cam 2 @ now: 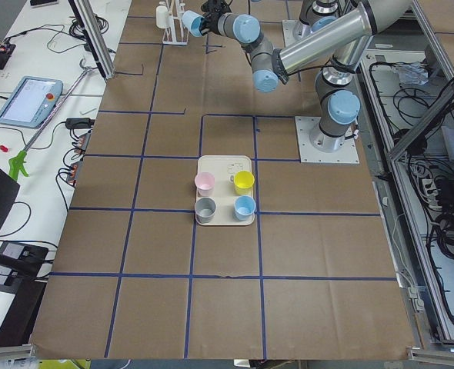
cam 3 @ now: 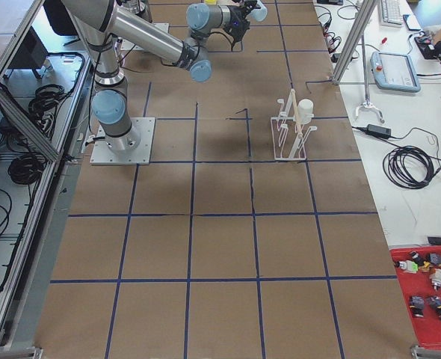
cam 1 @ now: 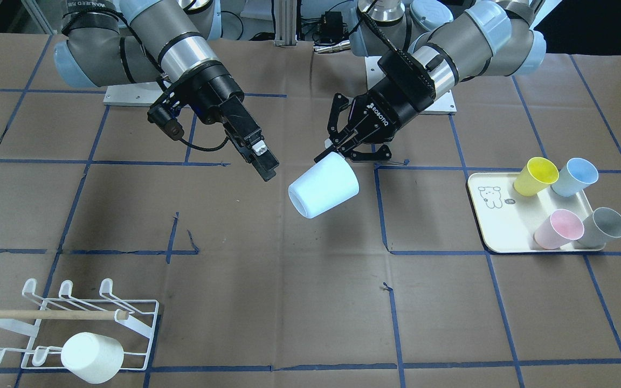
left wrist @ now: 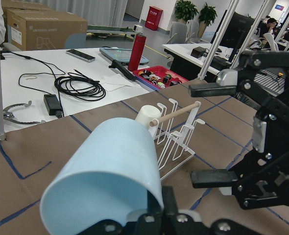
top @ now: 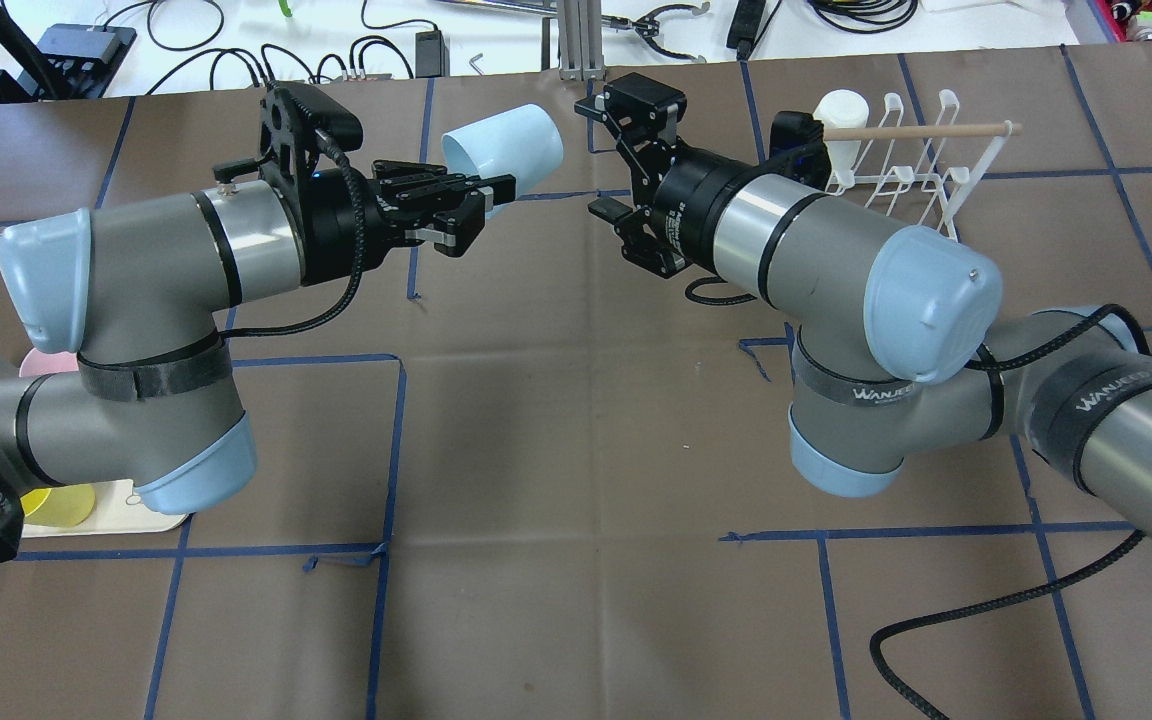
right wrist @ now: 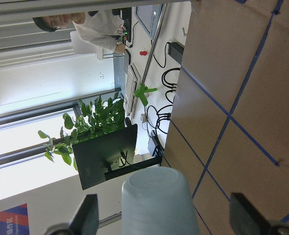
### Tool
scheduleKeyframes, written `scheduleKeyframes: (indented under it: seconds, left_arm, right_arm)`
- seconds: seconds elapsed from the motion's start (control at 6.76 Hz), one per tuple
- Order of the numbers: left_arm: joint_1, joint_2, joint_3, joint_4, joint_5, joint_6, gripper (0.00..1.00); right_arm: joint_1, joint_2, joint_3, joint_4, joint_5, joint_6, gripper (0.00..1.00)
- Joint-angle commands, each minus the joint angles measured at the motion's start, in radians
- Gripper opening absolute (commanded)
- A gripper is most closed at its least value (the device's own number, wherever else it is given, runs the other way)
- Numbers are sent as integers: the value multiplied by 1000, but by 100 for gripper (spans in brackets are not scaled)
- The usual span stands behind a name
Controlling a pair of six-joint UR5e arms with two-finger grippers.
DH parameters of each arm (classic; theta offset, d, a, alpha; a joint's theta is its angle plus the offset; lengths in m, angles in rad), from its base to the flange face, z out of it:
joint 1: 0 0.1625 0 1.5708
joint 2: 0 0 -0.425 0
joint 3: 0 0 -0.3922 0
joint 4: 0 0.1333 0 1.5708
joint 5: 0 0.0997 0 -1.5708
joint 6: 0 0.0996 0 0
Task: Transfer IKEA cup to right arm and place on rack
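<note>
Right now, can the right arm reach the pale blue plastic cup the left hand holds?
Probably yes. The right hand is open and faces the base of the pale blue plastic cup across a bare gap; the left hand grips only the rim end.

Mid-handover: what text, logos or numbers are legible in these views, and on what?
"ROBOTIQ": black left gripper holding the pale blue plastic cup.
"WANJEED": black strap on the silver-grey right arm.
Small mark on the cream rectangular tray: too small to read.
Print on the brown cardboard box: blurred.
</note>
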Motion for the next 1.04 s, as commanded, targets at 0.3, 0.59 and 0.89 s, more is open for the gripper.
scheduleKeyframes:
  seconds: [0.3,0.59,0.89]
  left_arm:
    - [0,2,2,2,3,-10,0]
    - [0,3,2,2,3,-12,0]
    - [0,3,2,3,4,-12,0]
  right_arm:
    - [54,51,-82,62,-5,-32,93]
    - [59,67,-93,66,-18,-33,93]
    - [79,97,-131,72,-21,-32,93]
